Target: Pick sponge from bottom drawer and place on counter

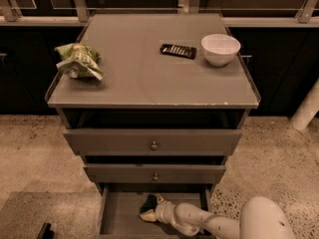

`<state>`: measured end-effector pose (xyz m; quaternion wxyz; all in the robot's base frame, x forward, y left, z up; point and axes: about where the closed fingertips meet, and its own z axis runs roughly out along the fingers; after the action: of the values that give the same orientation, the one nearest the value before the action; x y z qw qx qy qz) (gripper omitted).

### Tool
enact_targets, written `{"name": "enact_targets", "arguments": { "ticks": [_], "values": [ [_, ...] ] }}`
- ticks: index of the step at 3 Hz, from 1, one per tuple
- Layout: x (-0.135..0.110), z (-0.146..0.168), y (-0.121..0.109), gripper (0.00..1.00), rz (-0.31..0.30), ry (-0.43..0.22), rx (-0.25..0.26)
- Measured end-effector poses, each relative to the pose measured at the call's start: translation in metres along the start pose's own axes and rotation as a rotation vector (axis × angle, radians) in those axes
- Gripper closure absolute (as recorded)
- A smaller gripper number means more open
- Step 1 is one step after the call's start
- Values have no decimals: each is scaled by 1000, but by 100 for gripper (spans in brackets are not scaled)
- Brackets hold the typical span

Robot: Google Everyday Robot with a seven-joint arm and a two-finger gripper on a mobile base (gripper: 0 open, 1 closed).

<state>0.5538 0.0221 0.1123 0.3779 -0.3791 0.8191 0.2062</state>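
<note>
The bottom drawer (115, 214) is pulled open under two knobbed drawers. My white arm reaches into it from the lower right. The gripper (150, 210) is low inside the drawer, near the middle of its floor. A small dark pad, which looks like the sponge (147, 203), sits right at the gripper's tip. I cannot tell whether it is gripped or only touched. The counter (149, 73) is the flat grey-brown cabinet top above.
On the counter lie a green-and-white snack bag (79, 60) at the left, a black remote-like object (178, 51) and a white bowl (220, 49) at the back right. Speckled floor surrounds the cabinet. A white post (306, 108) stands at the right.
</note>
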Motion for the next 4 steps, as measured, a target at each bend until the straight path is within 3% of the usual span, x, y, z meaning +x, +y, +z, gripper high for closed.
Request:
{"name": "enact_targets", "arguments": {
  "ticks": [1,2,3,4],
  "values": [
    [0,0,0,89,0,0,0],
    [-13,-18,6,100,20,-47,-53],
    [-48,-75,-2,100,40,-120,-40],
    [-71,-140,9,100,94,-146,-33]
  ]
}}
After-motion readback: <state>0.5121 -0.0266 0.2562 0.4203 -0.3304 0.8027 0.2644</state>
